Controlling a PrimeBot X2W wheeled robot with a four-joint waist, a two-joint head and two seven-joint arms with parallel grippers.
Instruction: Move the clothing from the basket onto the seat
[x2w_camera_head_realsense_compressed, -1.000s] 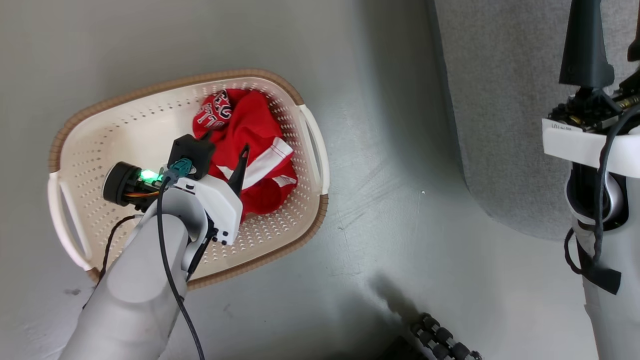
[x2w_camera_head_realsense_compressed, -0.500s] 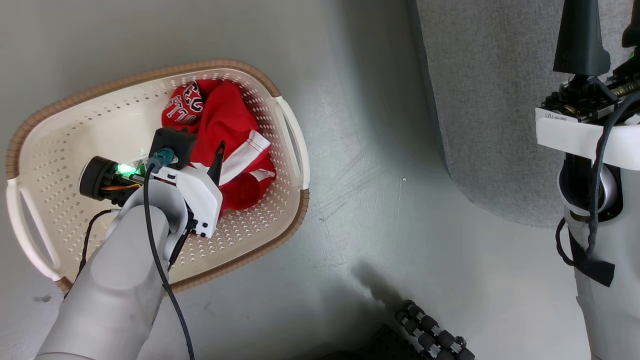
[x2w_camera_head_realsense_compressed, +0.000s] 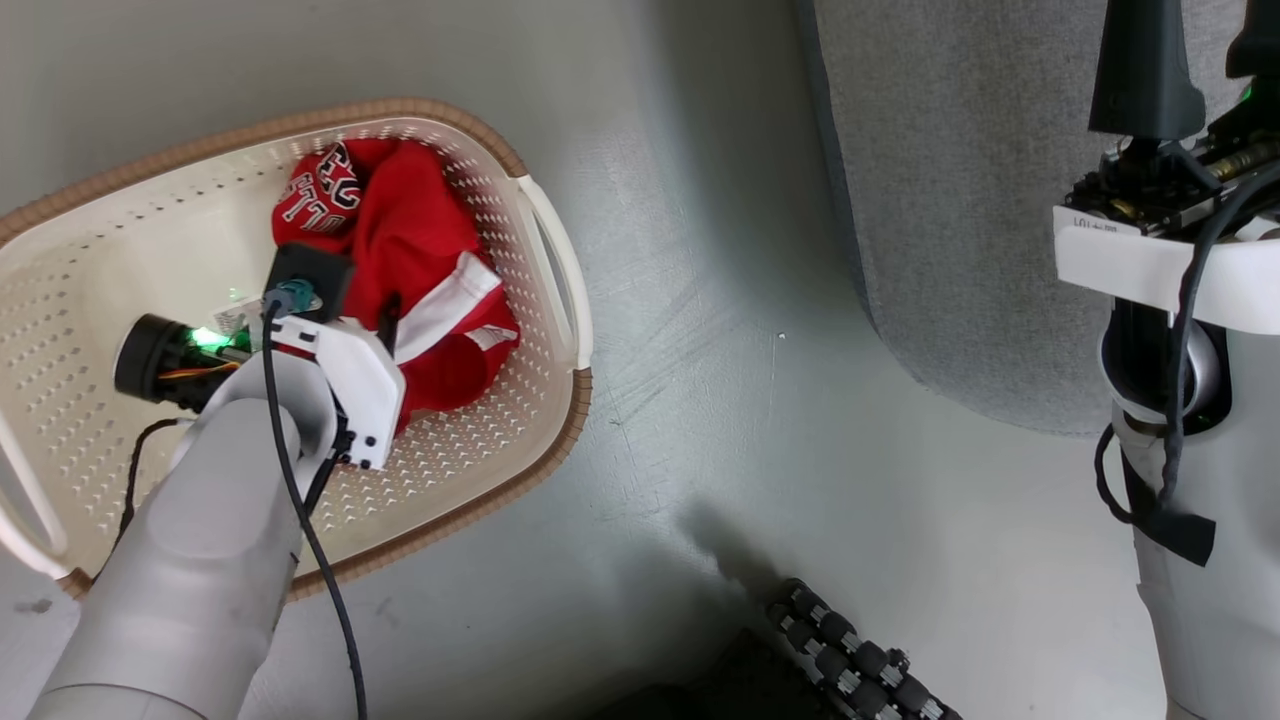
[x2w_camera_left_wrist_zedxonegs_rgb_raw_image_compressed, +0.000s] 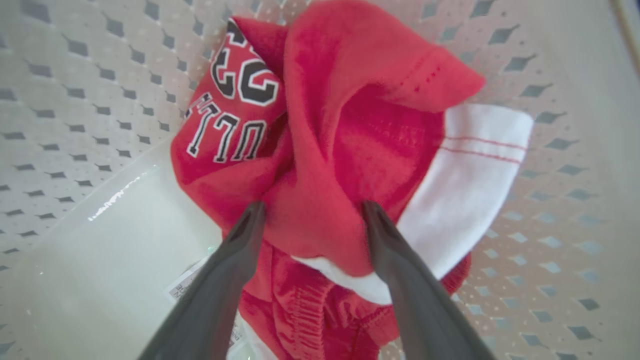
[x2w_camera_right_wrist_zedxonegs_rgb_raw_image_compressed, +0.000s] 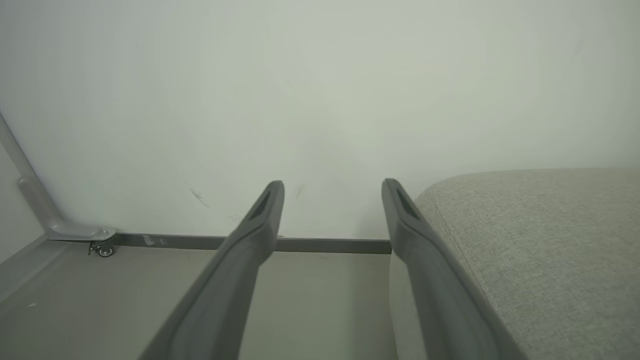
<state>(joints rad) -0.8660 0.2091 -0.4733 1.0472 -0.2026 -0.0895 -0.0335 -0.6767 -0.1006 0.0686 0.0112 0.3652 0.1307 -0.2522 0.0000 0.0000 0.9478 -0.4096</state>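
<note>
A large grey fabric seat (x2w_camera_head_realsense_compressed: 980, 200) takes the upper right of the head view above a pale floor (x2w_camera_head_realsense_compressed: 720, 420), well apart from the cream perforated basket (x2w_camera_head_realsense_compressed: 120, 250) with a brown rim, which stands on the floor at the left. Crumpled red clothing (x2w_camera_head_realsense_compressed: 400, 230) with white trim and lettering lies inside the basket, toward its right wall. The left gripper (x2w_camera_left_wrist_zedxonegs_rgb_raw_image_compressed: 313, 207) reaches down into the basket with its 2 dark fingers spread wide on either side of a raised red fold, not clamped on it, while the right gripper (x2w_camera_right_wrist_zedxonegs_rgb_raw_image_compressed: 332, 187) hangs wide open and empty near the seat's rounded edge.
</note>
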